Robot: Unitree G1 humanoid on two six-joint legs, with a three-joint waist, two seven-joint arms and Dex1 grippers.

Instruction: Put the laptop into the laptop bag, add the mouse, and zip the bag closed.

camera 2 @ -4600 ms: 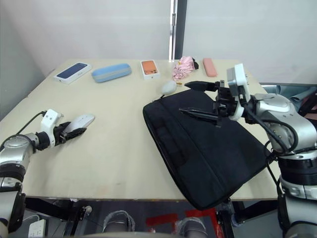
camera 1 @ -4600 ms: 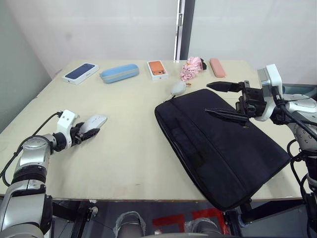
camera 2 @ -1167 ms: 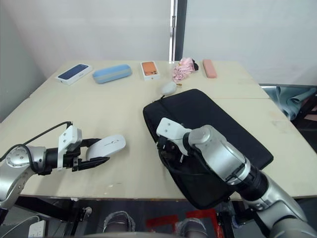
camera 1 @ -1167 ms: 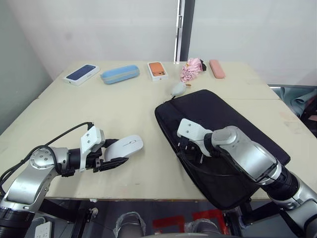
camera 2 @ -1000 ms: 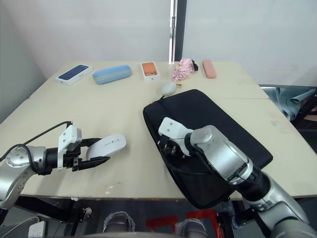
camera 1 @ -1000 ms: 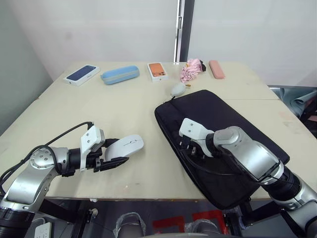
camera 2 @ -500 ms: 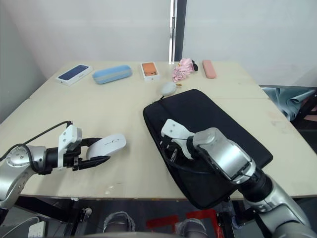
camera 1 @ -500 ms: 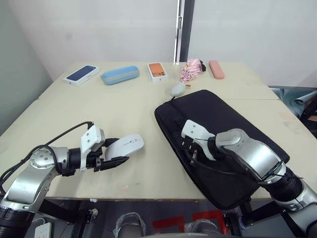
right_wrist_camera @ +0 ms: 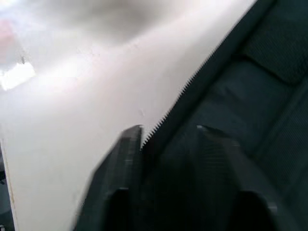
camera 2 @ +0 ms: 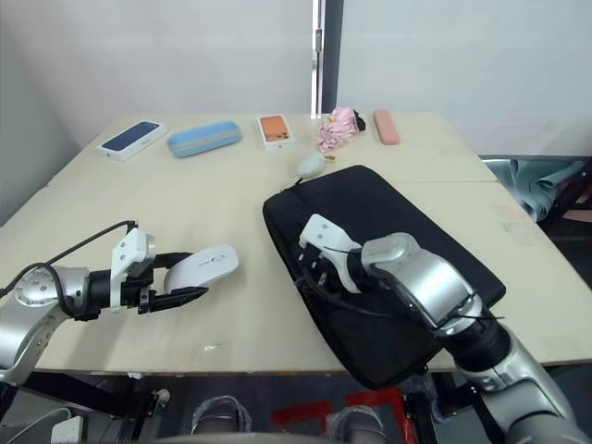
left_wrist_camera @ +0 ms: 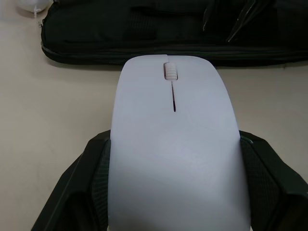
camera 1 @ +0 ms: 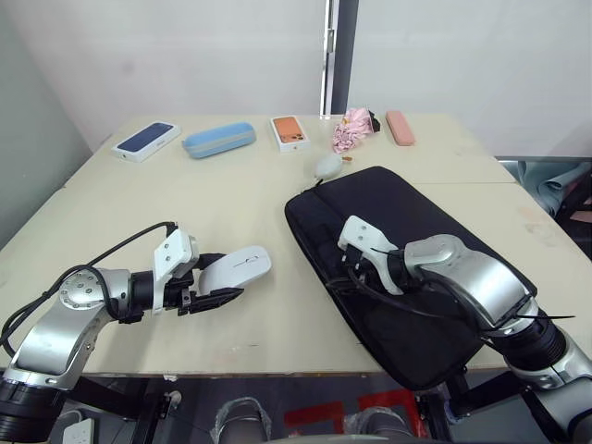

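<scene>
The white mouse (camera 1: pixel 236 266) is held just above the table, with my left gripper (camera 1: pixel 220 279) shut on its sides; the left wrist view shows the mouse (left_wrist_camera: pixel 174 159) between both black fingers. The black laptop bag (camera 1: pixel 435 240) lies flat and slanted at right. My right gripper (right_wrist_camera: pixel 166 139) sits at the bag's near-left zip edge (right_wrist_camera: pixel 192 91), its fingers partly open astride that edge with one finger on the table side and one on top of the bag. From the head views the white wrist (camera 1: pixel 363 242) covers the fingertips. The laptop is out of view.
Along the table's far edge lie a dark blue phone box (camera 1: pixel 148 140), a blue case (camera 1: pixel 218 140), an orange phone box (camera 1: pixel 290 130), pink cloth (camera 1: pixel 356 128) and a pink case (camera 1: pixel 400 128). A white plush charm (camera 1: pixel 327 166) rests at the bag's far corner.
Since 4.6 s ago my left gripper carried the mouse right, towards the bag, and my right arm swung from the bag's far side to its near-left edge. In the last second the left barely moved, while the right shifted a little.
</scene>
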